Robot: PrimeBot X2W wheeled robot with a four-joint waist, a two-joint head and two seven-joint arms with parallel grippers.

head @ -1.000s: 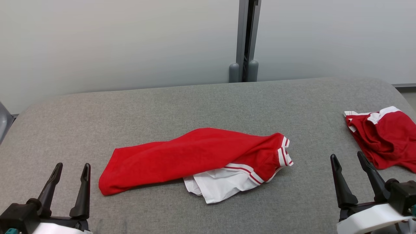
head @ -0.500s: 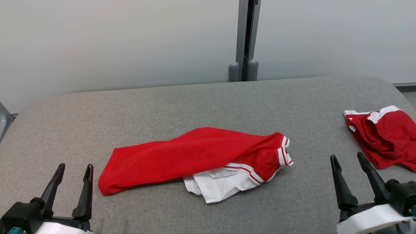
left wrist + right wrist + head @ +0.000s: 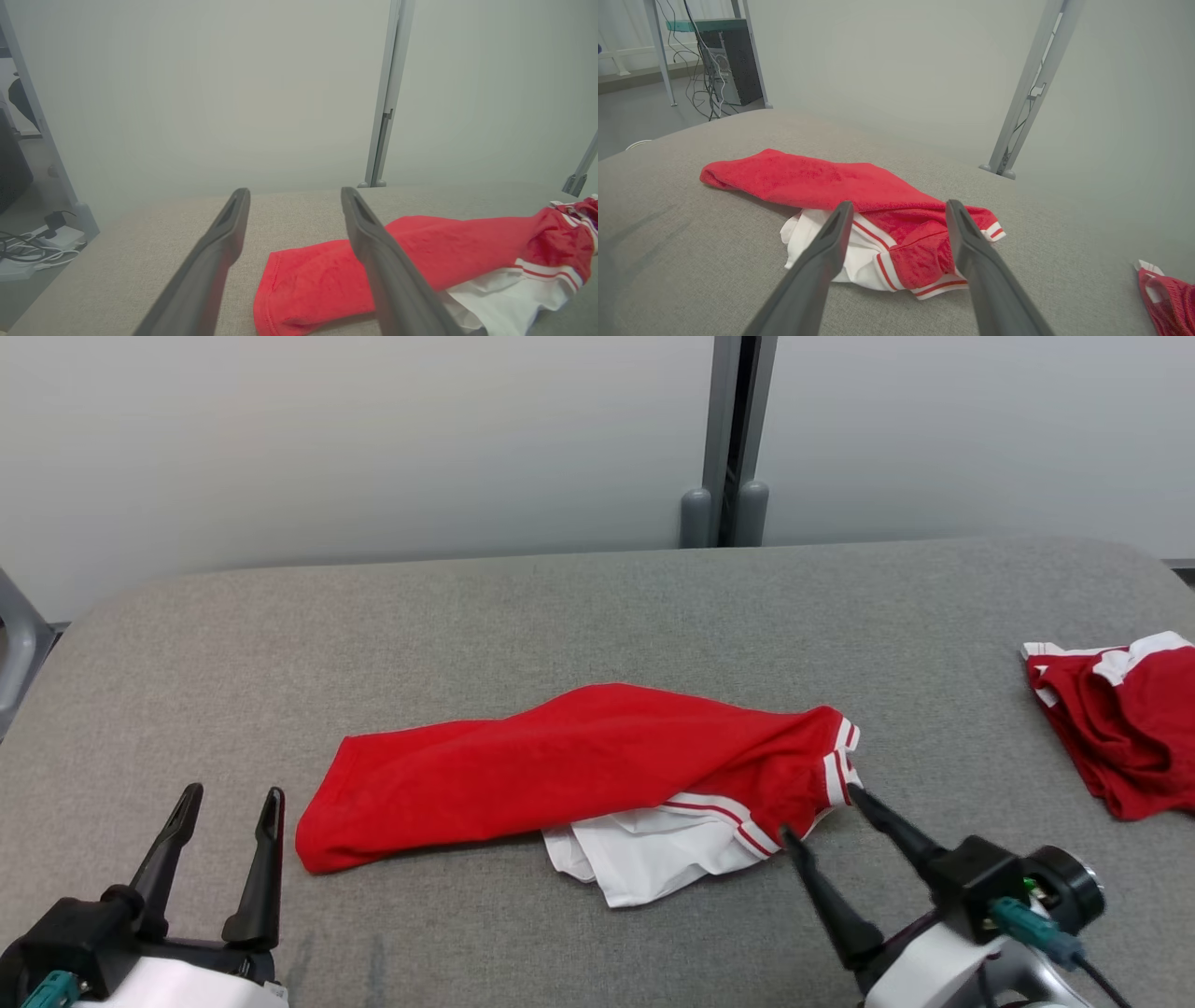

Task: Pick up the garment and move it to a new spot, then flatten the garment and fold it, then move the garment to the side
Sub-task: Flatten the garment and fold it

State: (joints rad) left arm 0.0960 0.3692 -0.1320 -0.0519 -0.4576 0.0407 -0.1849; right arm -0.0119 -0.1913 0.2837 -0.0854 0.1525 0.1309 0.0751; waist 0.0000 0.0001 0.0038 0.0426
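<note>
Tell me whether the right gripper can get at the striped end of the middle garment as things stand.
Probably yes. The right gripper is open, its fingertips close to the striped end of the garment, and nothing lies between them. Whether they touch the cloth I cannot tell.
</note>
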